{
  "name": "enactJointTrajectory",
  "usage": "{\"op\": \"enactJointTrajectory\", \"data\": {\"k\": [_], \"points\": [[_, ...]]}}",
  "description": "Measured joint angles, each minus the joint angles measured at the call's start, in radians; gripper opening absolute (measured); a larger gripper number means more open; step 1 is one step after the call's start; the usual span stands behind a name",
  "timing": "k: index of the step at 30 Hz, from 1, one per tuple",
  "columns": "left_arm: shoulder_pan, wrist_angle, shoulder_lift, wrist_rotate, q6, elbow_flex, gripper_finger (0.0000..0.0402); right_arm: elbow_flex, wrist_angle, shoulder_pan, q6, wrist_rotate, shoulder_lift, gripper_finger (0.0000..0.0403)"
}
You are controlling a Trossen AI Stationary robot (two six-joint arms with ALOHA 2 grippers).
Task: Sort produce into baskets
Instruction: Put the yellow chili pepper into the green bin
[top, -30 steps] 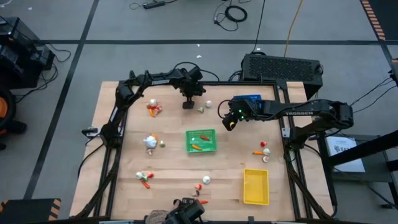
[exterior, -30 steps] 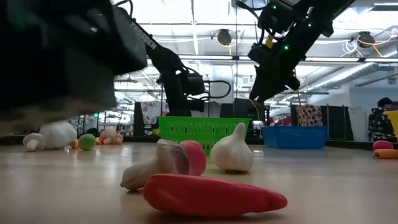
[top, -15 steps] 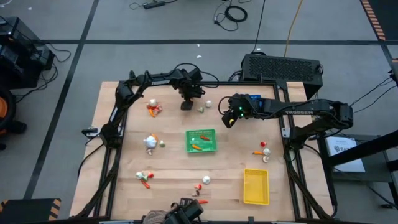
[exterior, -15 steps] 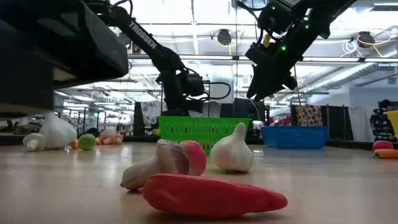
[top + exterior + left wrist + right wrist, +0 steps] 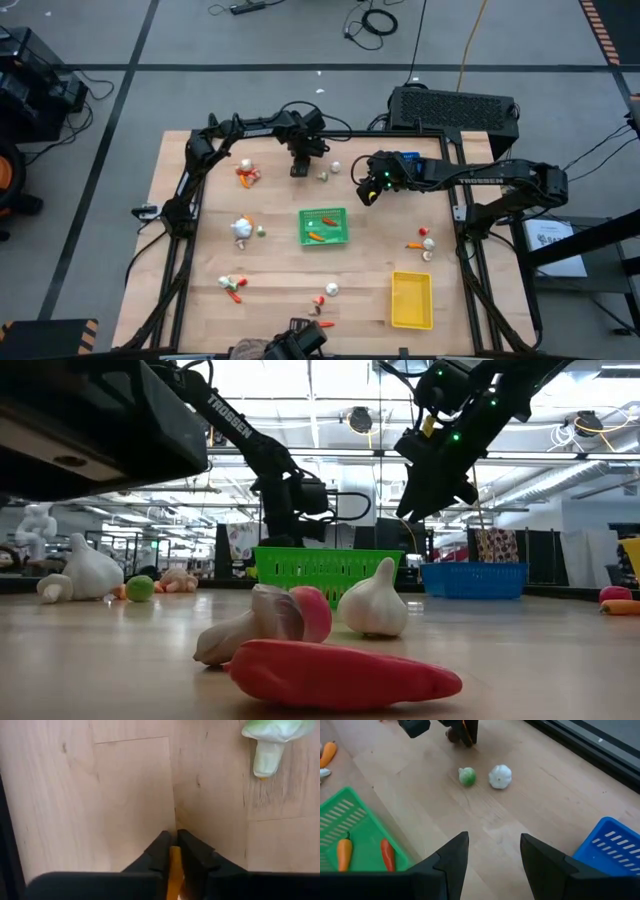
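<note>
My left gripper point(image 5: 298, 169) stands at the table's far side, pointing down and shut on a small orange piece of produce point(image 5: 173, 864). Beside it lie a green piece point(image 5: 467, 776) and a white garlic point(image 5: 500, 776). My right gripper point(image 5: 490, 854) hangs open in the air between the green basket point(image 5: 325, 226) and the blue basket point(image 5: 610, 851), holding nothing. The green basket holds an orange carrot point(image 5: 343, 851) and a red pepper point(image 5: 386, 855). The yellow basket point(image 5: 411, 300) sits at the near right. My left gripper pinches the orange piece point(image 5: 173, 862) between its two fingers, which come steeply from above. The fingertips point(image 5: 161, 845) reach down to the tabletop. Only a narrow orange strip shows between them, so I cannot tell which part of the piece they hold.
Little heaps of produce lie at the far left point(image 5: 246, 175), the middle left point(image 5: 241, 228), the near left point(image 5: 232, 285), the near middle point(image 5: 325, 293) and the right point(image 5: 424, 240). A dark object point(image 5: 100, 410) hangs close in front of the low camera.
My left gripper has shut on the orange piece without leaving its place. The dark object close to the low camera has shifted, uncovering more of the table's left side in that view.
</note>
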Motion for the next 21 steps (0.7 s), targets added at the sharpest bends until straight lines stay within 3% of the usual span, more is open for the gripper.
{"op": "enactJointTrajectory", "data": {"k": [4,13,21], "points": [[0.001,-0.004,0.003,-0.002,-0.025,0.018,0.0008,0.000,0.000,0.001,0.003,0.000,0.000,0.0171],[0.002,0.004,-0.003,-0.003,-0.052,0.062,0.0007,0.000,-0.002,0.001,0.010,0.000,0.000,0.0171],[0.013,0.010,-0.096,0.175,-0.104,0.064,0.0006,0.000,-0.001,0.001,0.017,0.000,0.000,0.0171]]}}
